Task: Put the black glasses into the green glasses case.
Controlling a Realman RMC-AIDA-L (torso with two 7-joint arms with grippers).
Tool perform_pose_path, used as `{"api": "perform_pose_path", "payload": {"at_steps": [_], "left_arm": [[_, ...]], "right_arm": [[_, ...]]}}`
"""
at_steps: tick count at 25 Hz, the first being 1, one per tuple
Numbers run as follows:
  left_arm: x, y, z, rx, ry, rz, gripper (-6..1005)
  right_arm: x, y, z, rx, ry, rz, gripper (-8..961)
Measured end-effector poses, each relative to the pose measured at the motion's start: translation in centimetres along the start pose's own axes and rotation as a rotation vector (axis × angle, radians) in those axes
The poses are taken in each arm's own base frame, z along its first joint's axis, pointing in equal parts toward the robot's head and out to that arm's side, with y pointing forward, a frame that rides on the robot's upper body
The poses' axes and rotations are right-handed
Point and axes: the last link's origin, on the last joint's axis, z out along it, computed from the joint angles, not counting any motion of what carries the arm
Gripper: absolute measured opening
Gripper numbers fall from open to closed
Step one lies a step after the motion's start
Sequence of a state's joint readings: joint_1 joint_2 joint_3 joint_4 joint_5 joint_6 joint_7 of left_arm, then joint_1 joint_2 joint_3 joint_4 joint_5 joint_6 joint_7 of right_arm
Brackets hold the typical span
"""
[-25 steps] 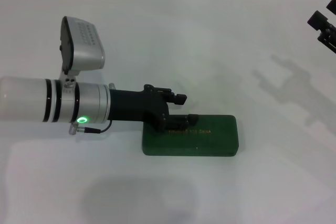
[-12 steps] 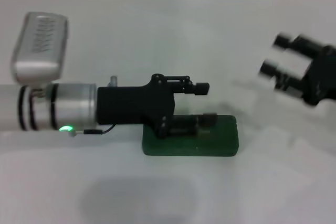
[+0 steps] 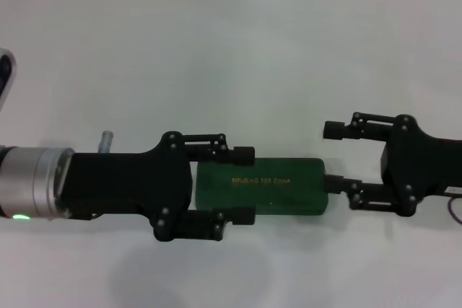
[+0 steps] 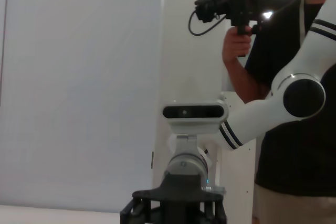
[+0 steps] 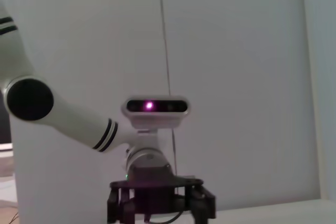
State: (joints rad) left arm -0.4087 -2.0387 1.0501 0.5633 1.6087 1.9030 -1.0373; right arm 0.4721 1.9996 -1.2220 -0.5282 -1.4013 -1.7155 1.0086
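The green glasses case [image 3: 278, 187] lies closed on the white table, gold lettering on its lid. The black glasses are out of view. My left gripper [image 3: 245, 185] is level high above the case's left end, open, with one finger over each long side of the case. My right gripper [image 3: 332, 156] is open high above the case's right end, its near fingertip [image 3: 333, 183] over the case's end and the other farther back over bare table. Each wrist view shows the opposite arm's gripper, the right one [image 4: 176, 211] and the left one [image 5: 157, 203].
The white table [image 3: 231, 55] stretches back to a tiled wall. In the left wrist view a person [image 4: 283, 77] holding a camera stands behind the right arm. A wall fills the background of the right wrist view.
My left gripper has turned from lying over the case lid to hovering high above its left end. My right arm has swung in from the far right to high above the case's right end.
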Motion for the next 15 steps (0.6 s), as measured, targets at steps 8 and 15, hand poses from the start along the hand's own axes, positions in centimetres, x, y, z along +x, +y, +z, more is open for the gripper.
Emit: {"api": "perform_pose_path", "payload": {"at_steps": [8, 15], "left_arm": [[-0.4, 0.5, -0.6, 0.042, 0.018, 0.031, 777], [-0.6, 1.0, -1.3, 0.105, 0.056, 0.069, 882]], "right_arm": [[0.7, -0.2, 1.1, 0.014, 0.034, -0.022, 788], [1.4, 0.6, 1.1, 0.014, 0.022, -0.068, 867]]}}
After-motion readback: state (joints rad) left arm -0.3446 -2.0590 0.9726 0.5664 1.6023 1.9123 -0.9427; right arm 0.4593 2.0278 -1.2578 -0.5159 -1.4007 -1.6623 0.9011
